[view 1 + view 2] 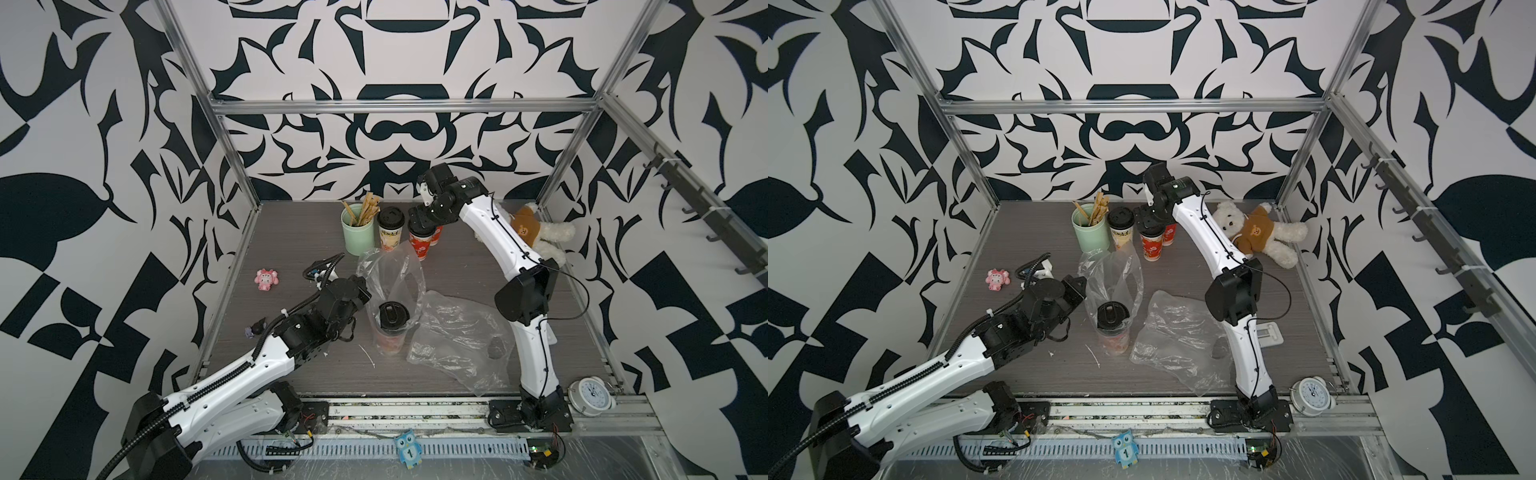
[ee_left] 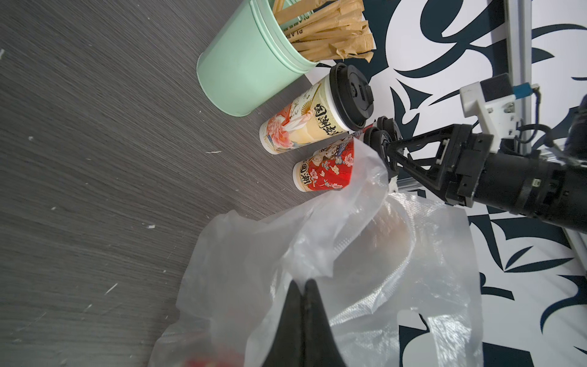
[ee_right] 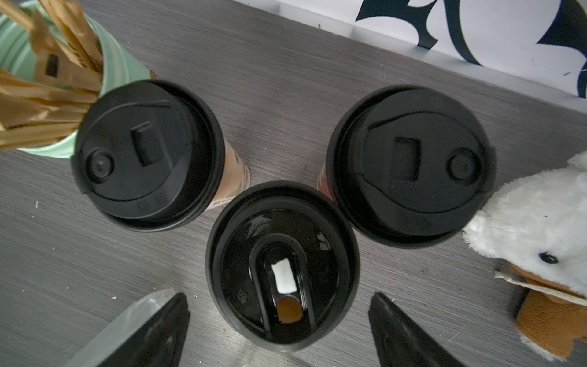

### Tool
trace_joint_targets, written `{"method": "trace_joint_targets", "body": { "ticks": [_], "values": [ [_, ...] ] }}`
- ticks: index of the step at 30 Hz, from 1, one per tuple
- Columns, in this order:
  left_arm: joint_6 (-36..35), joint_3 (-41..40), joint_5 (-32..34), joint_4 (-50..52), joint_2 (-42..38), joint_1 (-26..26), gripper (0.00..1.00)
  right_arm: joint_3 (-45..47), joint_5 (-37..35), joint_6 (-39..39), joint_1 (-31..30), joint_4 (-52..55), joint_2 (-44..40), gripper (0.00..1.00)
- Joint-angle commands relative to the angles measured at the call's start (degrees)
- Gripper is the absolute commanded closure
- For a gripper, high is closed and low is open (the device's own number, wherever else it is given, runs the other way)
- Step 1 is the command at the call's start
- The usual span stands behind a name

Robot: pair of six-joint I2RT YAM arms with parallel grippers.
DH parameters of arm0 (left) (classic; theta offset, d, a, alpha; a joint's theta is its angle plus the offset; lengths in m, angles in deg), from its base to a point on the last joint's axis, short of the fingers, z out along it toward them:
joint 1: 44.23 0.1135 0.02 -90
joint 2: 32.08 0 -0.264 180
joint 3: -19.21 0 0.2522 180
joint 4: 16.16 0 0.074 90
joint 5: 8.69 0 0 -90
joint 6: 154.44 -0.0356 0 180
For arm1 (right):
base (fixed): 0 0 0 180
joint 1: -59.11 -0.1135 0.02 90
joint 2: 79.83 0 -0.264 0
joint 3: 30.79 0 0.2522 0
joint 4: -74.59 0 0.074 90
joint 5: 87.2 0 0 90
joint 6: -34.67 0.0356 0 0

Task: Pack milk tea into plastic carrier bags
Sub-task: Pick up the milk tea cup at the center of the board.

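Observation:
Three milk tea cups stand at the back: a cream-yellow one (image 1: 390, 235) and a red one (image 1: 419, 246), with another red one (image 1: 436, 237) behind. My right gripper (image 3: 279, 297) hangs open just above the middle black lid (image 3: 282, 263), one finger on each side, touching nothing. A fourth cup (image 1: 392, 322) stands inside an upright clear plastic carrier bag (image 1: 390, 274). My left gripper (image 2: 305, 281) is shut on that bag's rim (image 2: 317, 248) and holds it up. A second bag (image 1: 457, 336) lies crumpled flat to the right.
A mint-green holder of brown sticks (image 1: 357, 230) stands beside the cream cup. A teddy bear (image 1: 1254, 232) lies at the back right, close to the right arm. A pink toy (image 1: 266, 280) sits at the left and a white clock (image 1: 592, 395) at the front right.

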Motion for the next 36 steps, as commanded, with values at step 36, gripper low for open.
{"method": "trace_joint_targets", "body": {
  "ticks": [36],
  "values": [
    [-0.45,0.27,1.93,1.22,-1.09,0.15,1.0,-4.76,-1.99,-0.84,-1.01,3.64,2.3,0.27]
  ]
}}
